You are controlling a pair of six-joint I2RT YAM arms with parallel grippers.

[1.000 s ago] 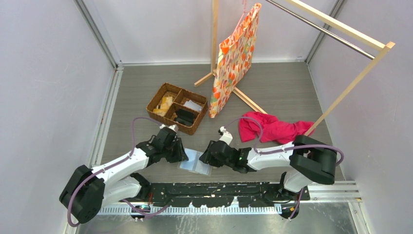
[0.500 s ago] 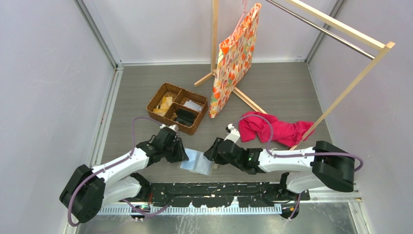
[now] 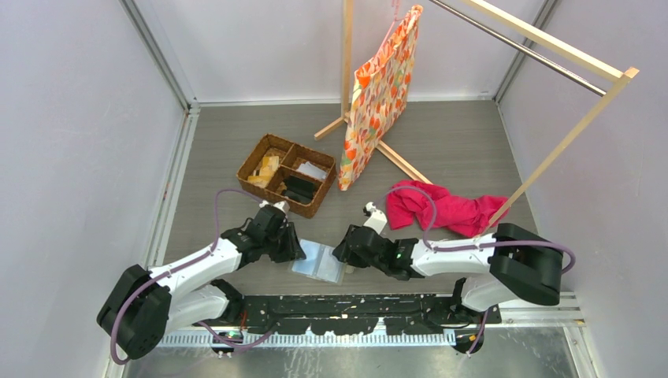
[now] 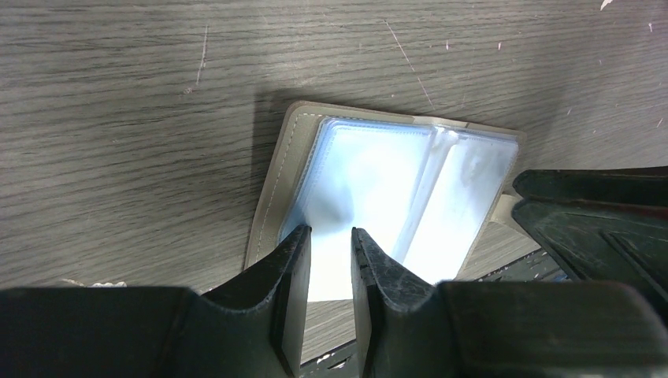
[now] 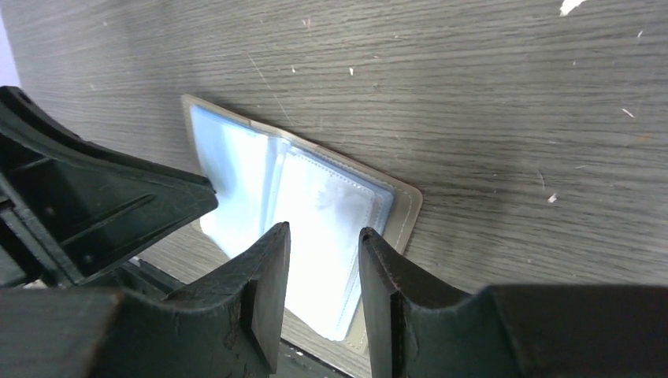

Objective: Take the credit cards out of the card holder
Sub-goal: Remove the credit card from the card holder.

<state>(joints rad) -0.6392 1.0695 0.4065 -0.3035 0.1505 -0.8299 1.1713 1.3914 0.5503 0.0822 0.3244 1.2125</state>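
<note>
The card holder (image 3: 319,261) lies spread open near the table's front edge, its pale blue clear sleeves facing up. My left gripper (image 3: 295,252) is at its left edge and my right gripper (image 3: 341,253) at its right edge. In the left wrist view my left gripper (image 4: 331,230) is narrowly open over the holder's left panel (image 4: 354,169), with nothing between the jaws. In the right wrist view my right gripper (image 5: 324,228) is open over the holder's right panel (image 5: 323,205). Glare washes out the sleeves, so no credit card can be made out.
A brown wicker divided basket (image 3: 306,209) with small items stands just behind the left gripper. A red cloth (image 3: 441,206) lies to the right. A floral bag (image 3: 378,94) hangs from a wooden rack (image 3: 551,47) at the back. The black base rail (image 3: 354,303) runs right below the holder.
My right arm swung its elbow out to the right and partly back, with its gripper shifting slightly at the holder's right edge. The left arm and the holder have not moved.
</note>
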